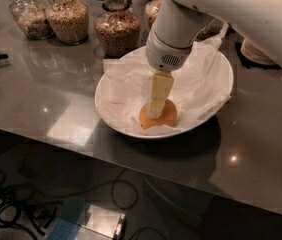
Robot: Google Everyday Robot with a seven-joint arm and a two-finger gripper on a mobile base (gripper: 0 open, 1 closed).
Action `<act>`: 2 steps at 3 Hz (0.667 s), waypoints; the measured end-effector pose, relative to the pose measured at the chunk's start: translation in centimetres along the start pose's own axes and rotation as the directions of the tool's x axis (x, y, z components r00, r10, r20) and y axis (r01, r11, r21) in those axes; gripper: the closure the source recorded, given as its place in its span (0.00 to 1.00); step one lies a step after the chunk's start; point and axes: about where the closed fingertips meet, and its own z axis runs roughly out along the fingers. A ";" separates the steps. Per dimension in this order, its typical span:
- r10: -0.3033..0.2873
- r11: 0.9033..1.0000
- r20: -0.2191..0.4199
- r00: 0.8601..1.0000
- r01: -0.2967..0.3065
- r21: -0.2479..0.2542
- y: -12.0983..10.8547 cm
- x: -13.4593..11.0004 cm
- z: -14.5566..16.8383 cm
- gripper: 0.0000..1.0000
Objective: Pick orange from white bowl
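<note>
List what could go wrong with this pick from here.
1. The gripper sits right on top of the round orange. The orange may roll aside on the crumpled paper instead of being caught.
2. Loose paper around the orange could be pinched along with it and lifted.
3. Pressing down may tip or slide the white bowl, which stands close to the glass jars.

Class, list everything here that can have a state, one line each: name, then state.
orange: lying on the paper inside the white bowl.
white bowl: upright on the table, lined with crumpled paper.
gripper: pointing down, tip at the orange.
glass jars: upright, filled with grain.
</note>
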 end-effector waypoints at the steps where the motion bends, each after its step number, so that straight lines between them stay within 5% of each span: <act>1: 0.032 0.999 -0.039 0.999 -0.033 -0.022 0.7 1.7 1.7 0.00; 2: 0.062 0.998 -0.065 0.996 -0.064 -0.030 1.6 3.3 2.6 0.00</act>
